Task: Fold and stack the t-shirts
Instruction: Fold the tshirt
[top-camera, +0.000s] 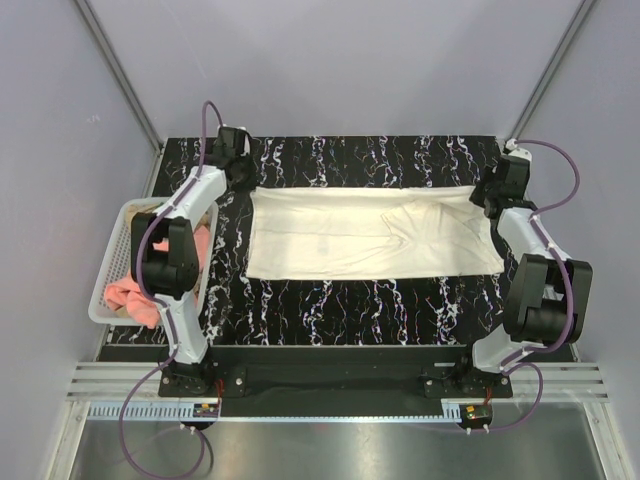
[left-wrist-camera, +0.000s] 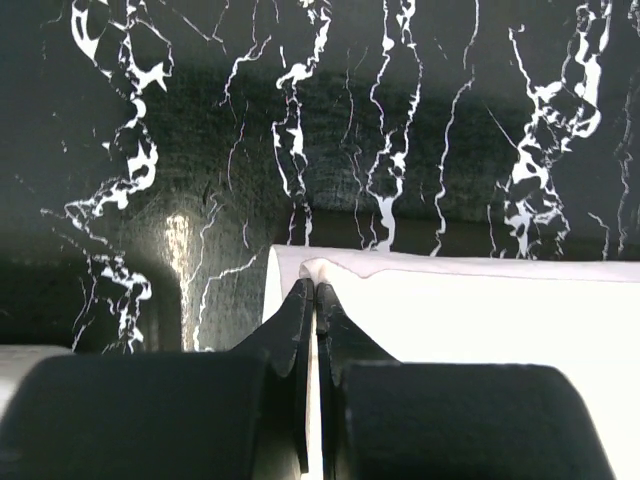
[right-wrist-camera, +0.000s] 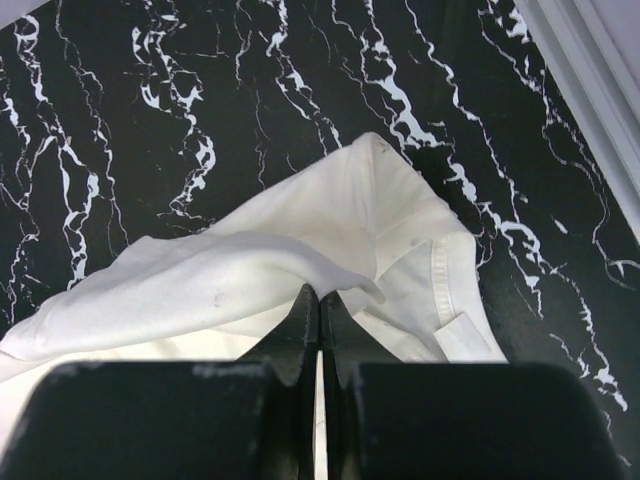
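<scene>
A large cream-white t-shirt (top-camera: 370, 235) lies stretched in a long band across the black marbled table (top-camera: 330, 300). My left gripper (top-camera: 243, 178) is shut on its far left corner; in the left wrist view the jaws (left-wrist-camera: 316, 290) pinch the cloth edge (left-wrist-camera: 450, 310). My right gripper (top-camera: 487, 192) is shut on the far right end; in the right wrist view the jaws (right-wrist-camera: 319, 295) pinch a fold of the shirt (right-wrist-camera: 300, 250), with a hemmed sleeve (right-wrist-camera: 455, 300) beside them. A salmon-pink t-shirt (top-camera: 135, 295) lies in the basket.
A white mesh basket (top-camera: 110, 255) stands at the table's left edge next to the left arm, holding pink and tan cloth. Grey walls with metal rails close in the table at the back and sides.
</scene>
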